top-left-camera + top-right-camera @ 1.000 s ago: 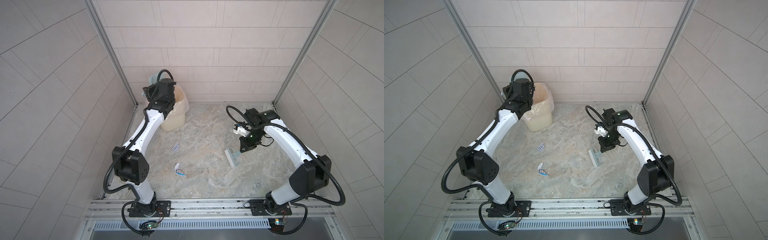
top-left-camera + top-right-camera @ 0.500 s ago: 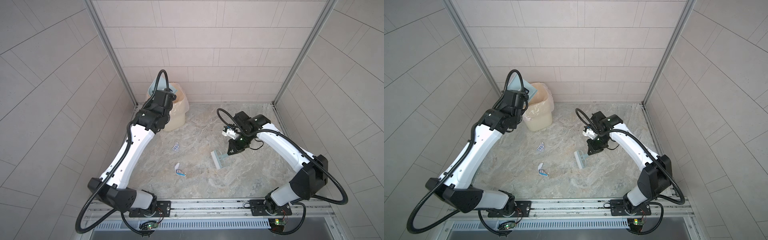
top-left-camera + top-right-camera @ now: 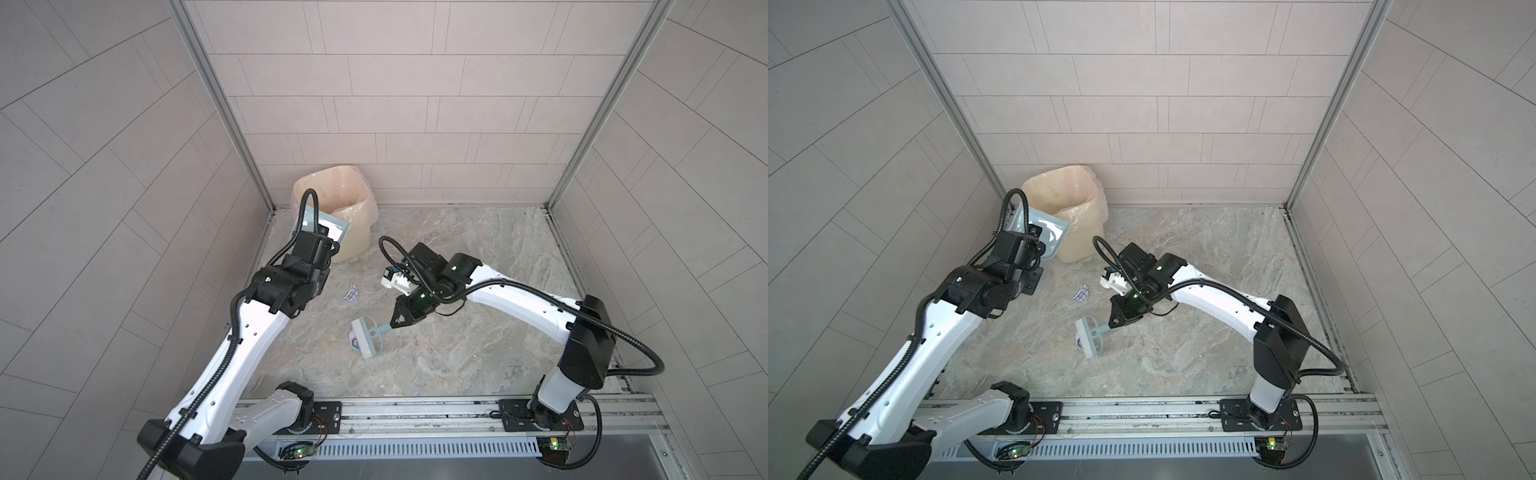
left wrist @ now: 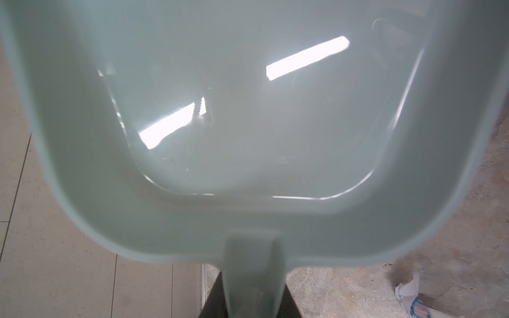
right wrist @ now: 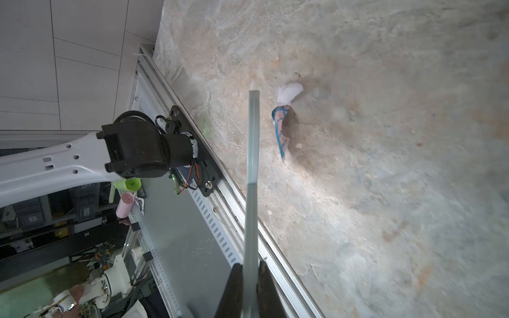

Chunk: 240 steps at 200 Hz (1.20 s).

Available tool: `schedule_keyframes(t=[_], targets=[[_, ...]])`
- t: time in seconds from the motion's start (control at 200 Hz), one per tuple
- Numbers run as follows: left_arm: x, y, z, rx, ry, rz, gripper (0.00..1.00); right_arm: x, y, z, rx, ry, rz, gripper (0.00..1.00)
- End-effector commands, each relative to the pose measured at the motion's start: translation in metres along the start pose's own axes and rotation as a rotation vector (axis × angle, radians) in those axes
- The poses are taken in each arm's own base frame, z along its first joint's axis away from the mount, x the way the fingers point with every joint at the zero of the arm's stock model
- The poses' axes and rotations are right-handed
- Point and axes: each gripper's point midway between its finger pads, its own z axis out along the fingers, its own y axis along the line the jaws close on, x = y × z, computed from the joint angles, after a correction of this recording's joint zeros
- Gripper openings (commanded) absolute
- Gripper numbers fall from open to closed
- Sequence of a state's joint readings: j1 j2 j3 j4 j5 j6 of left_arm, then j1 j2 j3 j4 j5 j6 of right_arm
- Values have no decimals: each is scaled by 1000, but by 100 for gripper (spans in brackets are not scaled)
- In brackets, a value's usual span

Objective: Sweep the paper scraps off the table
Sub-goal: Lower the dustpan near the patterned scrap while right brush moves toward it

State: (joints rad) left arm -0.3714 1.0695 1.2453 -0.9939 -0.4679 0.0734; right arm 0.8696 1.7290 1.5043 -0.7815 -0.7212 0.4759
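My left gripper (image 4: 252, 302) is shut on the handle of the pale blue dustpan (image 3: 323, 224), which hangs tilted just in front of the bin, left of the table's (image 3: 478, 249) middle. Its pan (image 4: 248, 124) looks bare. My right gripper (image 3: 395, 325) is shut on the handle of the pale blue brush (image 3: 368, 334), whose white bristles are just clear of a white and blue paper scrap (image 3: 354, 340) on the table. That scrap (image 5: 283, 121) lies right beside the brush (image 5: 252, 165). A grid-print scrap (image 3: 351, 294) lies between the two grippers; both top views show it (image 3: 1080, 294).
A beige bin (image 3: 332, 199) with a plastic liner stands in the back left corner. Tiled walls close the table on three sides. A metal rail (image 3: 415, 411) with both arm bases runs along the front edge.
My left arm has drawn the dustpan back from over the bin and lowered it in front. My right arm has carried the brush leftward to the white and blue scrap.
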Motion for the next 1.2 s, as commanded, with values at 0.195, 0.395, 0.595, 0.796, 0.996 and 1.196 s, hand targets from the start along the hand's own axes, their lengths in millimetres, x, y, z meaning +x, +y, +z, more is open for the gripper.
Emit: schedule_keyframes(t=[0.195,0.395,0.595,0.796,0.996,1.196], targets=[[19,3,-5,-2,32,-33,0,-42,24,54,-56,9,3,0],[23,2,-4,-2,43,-33,0,-39,-4,68,16,27,46,0],[24,-3,0,16,51,-39,0,-33,-31,50,69,-3,108,0],[24,-24,13,86,83,-32,0,-6,-67,24,113,-12,191,0],[27,-51,22,198,107,-32,0,34,-103,-17,175,-14,279,0],[37,-79,26,295,152,-28,0,74,-137,-63,260,12,337,0]])
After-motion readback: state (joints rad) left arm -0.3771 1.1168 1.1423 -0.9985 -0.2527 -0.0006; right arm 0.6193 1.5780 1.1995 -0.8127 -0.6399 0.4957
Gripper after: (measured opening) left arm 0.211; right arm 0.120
